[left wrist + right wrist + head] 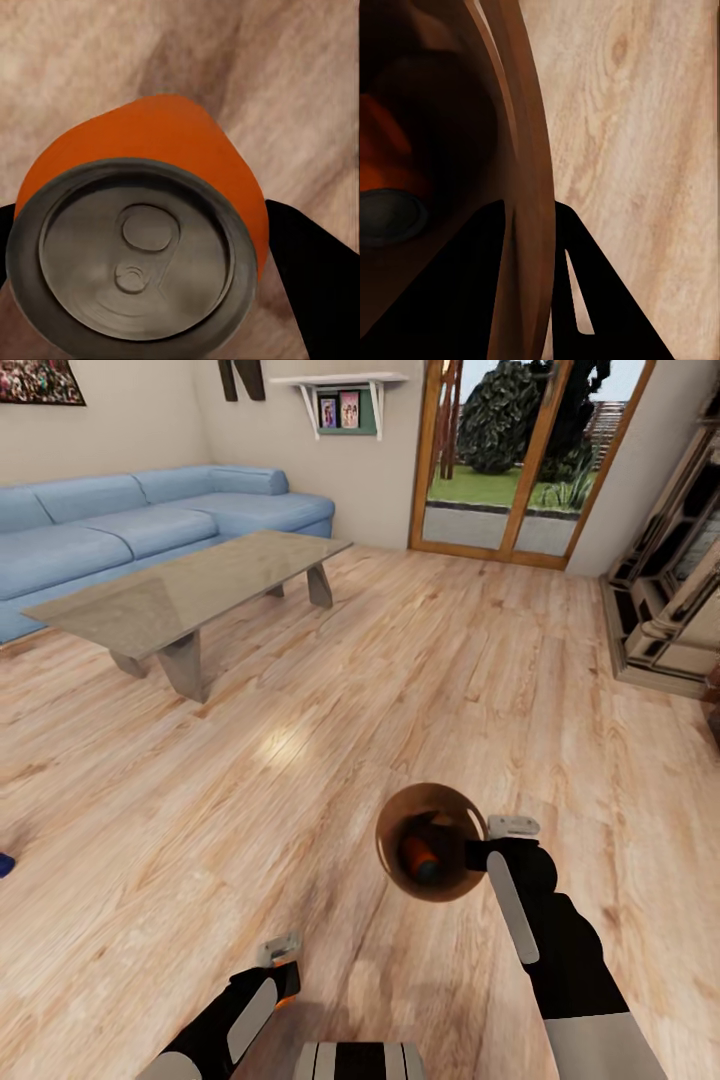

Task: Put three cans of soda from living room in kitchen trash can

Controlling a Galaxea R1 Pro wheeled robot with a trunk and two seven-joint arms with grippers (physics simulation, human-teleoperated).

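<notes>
My right gripper (482, 852) is shut on the rim of the tash can (432, 789), a glossy brown round bin held above the wood floor with its mouth facing the head camera. Inside it lies an orange can of soda (419, 854). The right wrist view shows the bin's rim (521, 150) pinched between the black fingers (607, 315), with that can (390, 187) deep in its shadow. My left gripper (285, 972) is low at the front, shut on another orange can of soda (150, 217) with a grey top, seen end-on between the fingers (319, 277).
The living room lies ahead: a glass coffee table (190, 595) at the left, a long blue sofa (130, 525) behind it, a glass garden door (520, 460) at the back, and a brick fireplace (665, 595) on the right. Open wood floor (420, 660) stretches between them.
</notes>
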